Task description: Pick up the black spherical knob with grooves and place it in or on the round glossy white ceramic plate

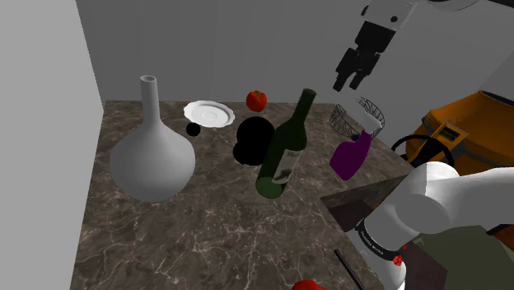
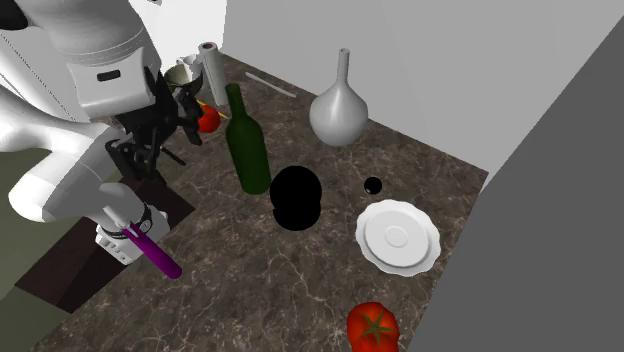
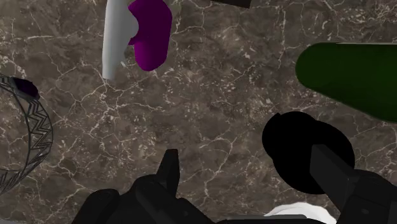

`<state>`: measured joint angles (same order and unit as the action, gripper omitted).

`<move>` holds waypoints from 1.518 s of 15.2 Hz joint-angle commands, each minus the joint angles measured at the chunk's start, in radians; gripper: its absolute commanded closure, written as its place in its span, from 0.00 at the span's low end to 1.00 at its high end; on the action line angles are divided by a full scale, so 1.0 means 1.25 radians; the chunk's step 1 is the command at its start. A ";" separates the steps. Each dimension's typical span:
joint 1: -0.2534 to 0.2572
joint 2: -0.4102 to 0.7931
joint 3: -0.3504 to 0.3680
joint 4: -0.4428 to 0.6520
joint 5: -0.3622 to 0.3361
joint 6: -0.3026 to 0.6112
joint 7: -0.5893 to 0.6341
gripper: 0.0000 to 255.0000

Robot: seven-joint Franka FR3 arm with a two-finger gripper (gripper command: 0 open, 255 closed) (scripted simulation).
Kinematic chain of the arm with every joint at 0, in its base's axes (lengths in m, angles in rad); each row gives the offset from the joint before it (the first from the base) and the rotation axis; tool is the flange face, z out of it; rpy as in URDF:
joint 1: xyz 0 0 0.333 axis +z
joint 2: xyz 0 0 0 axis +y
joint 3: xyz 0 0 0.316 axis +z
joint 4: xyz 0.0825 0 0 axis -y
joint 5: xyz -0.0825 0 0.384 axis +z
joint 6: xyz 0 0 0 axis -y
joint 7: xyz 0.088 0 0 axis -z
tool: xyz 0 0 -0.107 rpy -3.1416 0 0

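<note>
Dark veined stone forms the counter (image 1: 206,222), and in the shoulder view the black gripper (image 1: 352,80) hangs high above its far right part, over a wire basket (image 1: 358,119) and a purple bottle (image 1: 352,156), fingers apart and holding nothing. The small black knob (image 1: 193,129) sits on the stone at the near edge of the white plate (image 1: 208,114), just beside it and well apart from the gripper. Between them stand a leaning green wine bottle (image 1: 284,152) and a larger black lump (image 1: 254,140); a grey vase (image 1: 152,161) rises nearer the camera and a tomato (image 1: 256,100) lies beyond the plate. In the second exterior view the knob (image 2: 373,185) shows as a little ball between the vase and the plate (image 2: 398,238), close to the plate's rim but not on it. In the wrist view the two fingers stand wide apart over bare stone, with the larger black lump by one finger and the purple bottle ahead. By my reading the task is at its very start, the approach. The next move calls for carrying the hand across, clear of the wine bottle's neck and past the big black lump, which could be mistaken for the target, then lowering with the fingers straddling the small ball.
</note>
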<state>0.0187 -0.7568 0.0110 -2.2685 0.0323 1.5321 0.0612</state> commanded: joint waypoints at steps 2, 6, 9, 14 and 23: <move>0.003 0.020 0.011 0.000 0.006 0.018 0.011 0.00; 0.015 0.107 0.055 0.010 0.027 0.088 0.056 0.00; 0.022 0.179 0.086 0.028 0.036 0.137 0.090 0.00; 0.032 0.310 0.135 0.079 0.039 0.209 0.147 0.00; 0.055 0.573 0.205 0.234 -0.004 0.296 0.259 0.00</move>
<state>0.0830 -0.0762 0.2586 -1.9991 0.0351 1.8918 0.3670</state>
